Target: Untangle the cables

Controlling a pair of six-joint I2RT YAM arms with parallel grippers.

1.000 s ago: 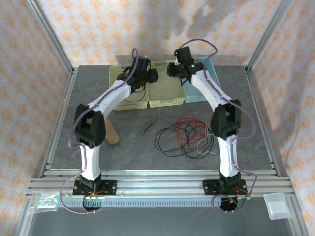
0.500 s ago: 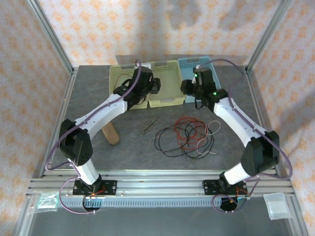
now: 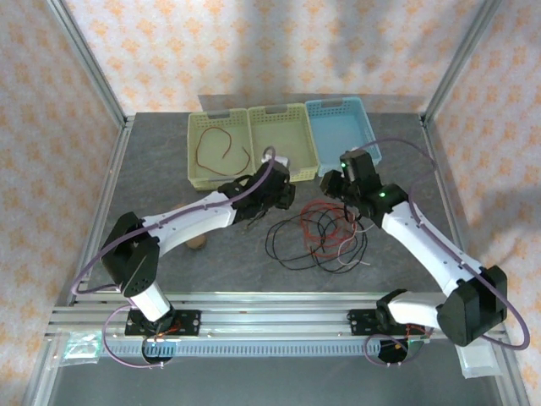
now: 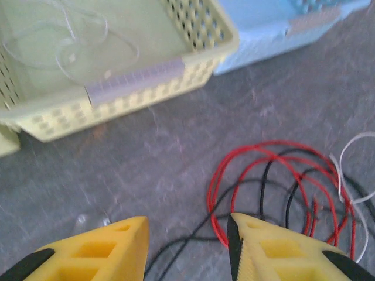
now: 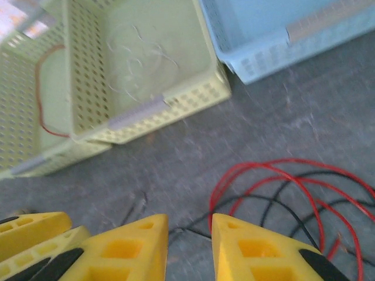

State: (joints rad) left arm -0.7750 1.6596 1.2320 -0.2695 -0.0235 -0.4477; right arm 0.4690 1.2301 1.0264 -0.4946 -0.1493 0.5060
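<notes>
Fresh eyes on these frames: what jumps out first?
The tangle of red, black and whitish cables on the grey table, right of centre. The left claw and right claw hang open over its far side. One red cable already lies in the left yellow basket.

At the far side of the grey table (image 3: 169, 178) three perforated baskets sit in a row, a left yellow-green basket (image 3: 191, 152), a middle yellow-green basket (image 3: 283, 139) and a light blue basket (image 3: 338, 127), while a small brown wooden piece (image 3: 196, 243) lies nearer.
</notes>
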